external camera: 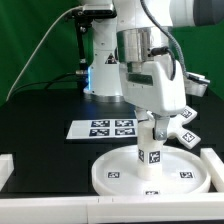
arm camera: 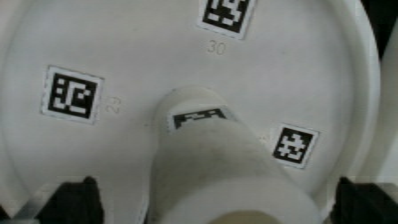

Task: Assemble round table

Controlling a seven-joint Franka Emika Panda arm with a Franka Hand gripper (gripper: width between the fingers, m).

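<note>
Closest to my wrist camera are the two dark fingertips (arm camera: 79, 198), one on either side of the short cylinder leg (arm camera: 210, 150) with a visible gap on both sides. I read the gripper (arm camera: 222, 200) as spread wide and holding nothing. The leg stands upright on the central hub of the large round disc (arm camera: 143, 50), its long axis vertical and running straight up into the gripper (external camera: 153, 135), so the two are in line and the leg's top sits between the jaws. From the exterior view, the disc (external camera: 115, 178) lies flat at the front of the black table, right under the arm. My judgement is that any next move turns on that vertical line: straight up to clear the leg, or a squeeze inward to take it again; a sideways drift could knock it. The marker board (external camera: 108, 128) lies behind the disc, well apart. What I take to be the cross-shaped base (external camera: 187, 115) sits off to the exterior view's right, out of the way.
</note>
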